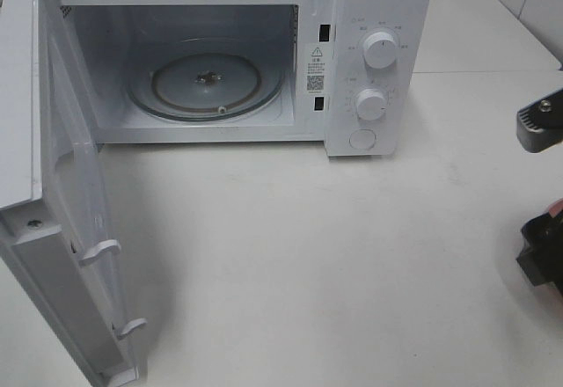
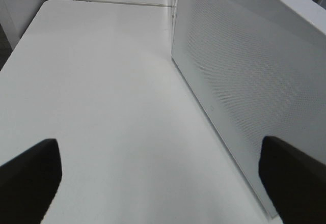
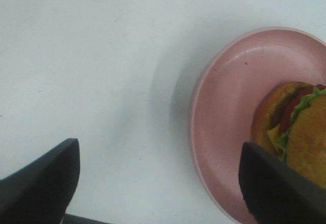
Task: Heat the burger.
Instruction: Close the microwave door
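1. On the left, the microwave (image 1: 220, 62) door (image 1: 66, 220) is swung wide open, and a round glass plate (image 1: 207, 83) is seen inside.
2. The left gripper (image 2: 158, 178) is spread wide over the white table (image 2: 102, 91), beside the door, with nothing held.
3. The right gripper (image 3: 158, 178) is also spread wide and empty.
4. The burger (image 3: 298, 132) is laid tipped on its side on a pink plate (image 3: 224, 112), close by one finger (image 3: 275, 188) of the right gripper.
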Available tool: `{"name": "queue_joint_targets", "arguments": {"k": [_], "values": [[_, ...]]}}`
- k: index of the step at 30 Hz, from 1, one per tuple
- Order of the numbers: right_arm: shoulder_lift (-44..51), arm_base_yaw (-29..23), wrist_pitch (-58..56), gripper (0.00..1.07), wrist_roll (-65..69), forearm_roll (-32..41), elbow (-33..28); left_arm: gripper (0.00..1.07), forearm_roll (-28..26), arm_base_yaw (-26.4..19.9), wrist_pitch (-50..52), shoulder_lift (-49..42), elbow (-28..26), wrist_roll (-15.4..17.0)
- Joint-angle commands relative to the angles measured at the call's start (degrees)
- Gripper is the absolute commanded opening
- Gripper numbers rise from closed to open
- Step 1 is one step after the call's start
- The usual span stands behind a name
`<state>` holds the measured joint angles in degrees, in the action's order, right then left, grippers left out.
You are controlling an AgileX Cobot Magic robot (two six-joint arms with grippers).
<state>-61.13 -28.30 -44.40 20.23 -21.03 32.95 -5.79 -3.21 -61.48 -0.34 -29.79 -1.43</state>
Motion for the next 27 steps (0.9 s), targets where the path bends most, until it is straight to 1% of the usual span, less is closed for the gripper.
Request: {"name": "queue_joint_targets", "arguments": {"k": [1,2,3,5,8,10,11,16,19,21,23,24,27], "values": [[5.0,0.1,-1.9,0.81,-7.7,7.4,0.2,0.98,0.0,-0.2,0.0,-1.0,0.1,0.1],[7.7,0.1,-3.1,0.81,-10.0,11.1,0.2,0.98,0.0,-0.2,0.0,-1.0,0.1,0.1],[7.7,0.1,-3.1,0.81,-10.0,11.1,0.2,0.98,0.0,-0.2,0.0,-1.0,0.1,0.1],[11.7,0.1,-5.0,0.79,-12.5,14.4,0.2,0.98,0.0,-0.2,0.0,-1.0,0.1,0.1],[13.0,0.1,-5.6,0.79,-13.2,14.8,0.2,0.98,0.0,-0.2,0.0,-1.0,0.1,0.1],[17.9,0.1,-8.7,0.77,-13.6,14.9,0.2,0.98,0.0,-0.2,0.0,-1.0,0.1,0.1],[17.9,0.1,-8.7,0.77,-13.6,14.9,0.2,0.98,0.0,-0.2,0.0,-1.0,0.1,0.1],[23.7,0.1,-12.9,0.76,-13.8,14.9,0.2,0.98,0.0,-0.2,0.0,-1.0,0.1,0.1],[24.6,0.1,-13.3,0.76,-13.8,14.8,0.2,0.98,0.0,-0.2,0.0,-1.0,0.1,0.1],[29.0,0.1,-14.0,0.76,-13.8,13.8,-0.2,0.98,0.0,-0.2,0.0,-1.0,0.1,0.1],[30.0,0.1,-14.1,0.76,-13.8,13.8,-0.2,0.98,0.0,-0.2,0.0,-1.0,0.1,0.1],[32.7,0.2,-13.8,0.76,-13.8,13.5,-0.2,0.98,0.0,-0.2,0.0,-1.0,0.1,0.1],[35.3,0.5,-13.6,0.76,-13.8,12.8,-0.2,0.98,0.0,-0.2,0.0,-1.0,0.1,0.1]]}}
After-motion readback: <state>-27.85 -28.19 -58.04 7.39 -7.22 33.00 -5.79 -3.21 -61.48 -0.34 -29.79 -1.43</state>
